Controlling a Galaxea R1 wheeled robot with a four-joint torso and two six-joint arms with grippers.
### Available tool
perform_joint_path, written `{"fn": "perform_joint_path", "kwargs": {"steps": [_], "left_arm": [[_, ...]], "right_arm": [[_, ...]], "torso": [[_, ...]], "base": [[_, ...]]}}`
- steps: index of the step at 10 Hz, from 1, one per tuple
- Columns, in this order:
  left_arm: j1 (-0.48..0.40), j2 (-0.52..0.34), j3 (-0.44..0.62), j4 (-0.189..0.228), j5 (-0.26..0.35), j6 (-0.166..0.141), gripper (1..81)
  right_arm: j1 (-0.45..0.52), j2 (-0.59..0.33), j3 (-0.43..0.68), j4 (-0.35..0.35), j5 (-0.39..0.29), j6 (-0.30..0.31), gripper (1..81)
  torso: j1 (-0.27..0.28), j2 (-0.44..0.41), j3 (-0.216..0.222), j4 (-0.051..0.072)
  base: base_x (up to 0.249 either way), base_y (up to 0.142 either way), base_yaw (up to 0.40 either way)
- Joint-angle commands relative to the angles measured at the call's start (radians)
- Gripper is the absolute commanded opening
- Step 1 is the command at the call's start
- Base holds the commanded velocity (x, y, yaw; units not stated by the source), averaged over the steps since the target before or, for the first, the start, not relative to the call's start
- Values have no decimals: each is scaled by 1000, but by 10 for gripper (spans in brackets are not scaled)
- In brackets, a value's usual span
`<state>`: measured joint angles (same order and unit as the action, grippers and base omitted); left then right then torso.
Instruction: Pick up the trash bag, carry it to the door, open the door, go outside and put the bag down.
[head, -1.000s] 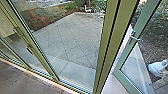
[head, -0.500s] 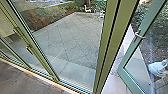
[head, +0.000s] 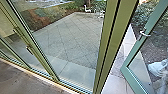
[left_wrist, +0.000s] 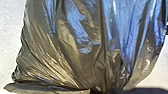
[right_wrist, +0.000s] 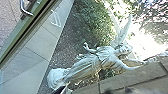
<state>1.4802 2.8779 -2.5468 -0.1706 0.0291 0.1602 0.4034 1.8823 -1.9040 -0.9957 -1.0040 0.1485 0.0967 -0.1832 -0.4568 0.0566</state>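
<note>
open green-framed glass door (head: 133, 55), metal handle (head: 144, 34), pale winged statue (right_wrist: 87, 62) outside, paved yard (head: 72, 37), crinkled glossy trash bag (left_wrist: 87, 55), each end effector's opening and hold unclear

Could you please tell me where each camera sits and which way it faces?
Head: high up, looking forward and down at the open door and paved yard.
Left wrist: on that arm, facing the trash bag up close.
Right wrist: on that arm, facing a winged statue; robot parts, I cannot tell.
Head and right wrist share the door and its handle.
</note>
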Motion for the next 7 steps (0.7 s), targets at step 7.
{"fn": "perform_joint_path", "kwargs": {"steps": [7], "left_arm": [[25,-20,6,-24,81,4,10]], "right_arm": [[90,-138,-15,-76,72,-9,811]], "torso": [[0,0,0,0]], "base": [[0,0,0]]}}
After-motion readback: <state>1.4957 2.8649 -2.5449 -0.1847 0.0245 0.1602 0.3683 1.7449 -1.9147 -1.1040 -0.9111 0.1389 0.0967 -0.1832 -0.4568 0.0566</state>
